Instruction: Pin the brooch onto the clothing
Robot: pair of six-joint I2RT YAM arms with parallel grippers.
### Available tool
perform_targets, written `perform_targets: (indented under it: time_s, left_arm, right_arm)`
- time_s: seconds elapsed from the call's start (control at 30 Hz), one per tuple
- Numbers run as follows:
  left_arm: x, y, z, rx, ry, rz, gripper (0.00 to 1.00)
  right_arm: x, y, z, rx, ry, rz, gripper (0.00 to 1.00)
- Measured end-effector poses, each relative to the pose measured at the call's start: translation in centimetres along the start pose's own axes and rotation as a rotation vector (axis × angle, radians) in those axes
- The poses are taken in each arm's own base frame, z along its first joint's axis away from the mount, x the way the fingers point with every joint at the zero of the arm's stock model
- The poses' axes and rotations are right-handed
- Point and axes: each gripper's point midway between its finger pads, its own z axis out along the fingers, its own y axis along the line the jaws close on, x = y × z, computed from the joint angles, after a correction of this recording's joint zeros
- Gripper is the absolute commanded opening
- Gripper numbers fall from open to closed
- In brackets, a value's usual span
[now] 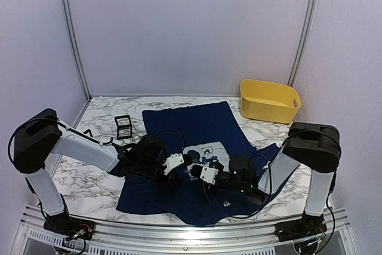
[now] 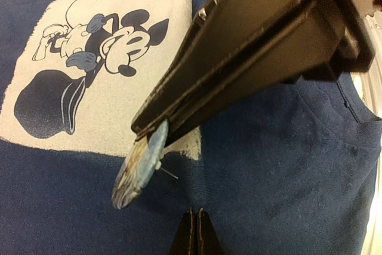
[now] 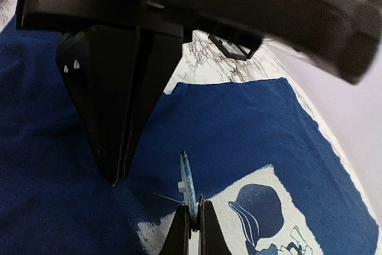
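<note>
The navy T-shirt (image 1: 197, 123) lies flat on the marble table, its pale mouse print (image 2: 89, 58) up. My right gripper (image 3: 191, 216) is shut on the rim of the brooch (image 3: 187, 177), a round blue patterned disc held edge-on just above the shirt at the print's corner. In the left wrist view the brooch (image 2: 139, 168) shows its thin pin (image 2: 169, 174) pointing out sideways over the cloth. My left gripper (image 2: 194, 214) is shut, its tips down on a small fold of shirt right beside the brooch. The two grippers, left (image 1: 185, 165) and right (image 1: 197, 170), meet over the chest.
A yellow basket (image 1: 270, 101) stands at the back right. A small black open frame (image 1: 123, 126) sits on the marble left of the shirt. The white neck label (image 1: 227, 205) is near the front edge.
</note>
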Motion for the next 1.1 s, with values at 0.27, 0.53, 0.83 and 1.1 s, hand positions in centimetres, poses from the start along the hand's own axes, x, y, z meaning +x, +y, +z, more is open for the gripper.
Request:
perform_targets:
  time_s: [0.27, 0.53, 0.83, 1.1]
  left_arm:
    - [-0.1, 0.0, -0.1, 0.008, -0.006, -0.006, 0.00]
    - [-0.4, 0.1, -0.3, 0.007, -0.015, -0.005, 0.00]
    - [-0.6, 0.2, -0.5, 0.005, -0.020, -0.008, 0.00]
    - [-0.3, 0.2, -0.5, 0.004, -0.016, -0.011, 0.03]
  right_arm:
    - [0.0, 1.0, 0.5, 0.031, 0.007, -0.142, 0.00]
    - [0.2, 0.9, 0.6, 0.049, 0.020, -0.213, 0.00]
    - [0.2, 1.8, 0.5, 0.021, 0.019, -0.241, 0.00]
    - [0.0, 2.6, 0.4, -0.026, 0.014, -0.195, 0.00]
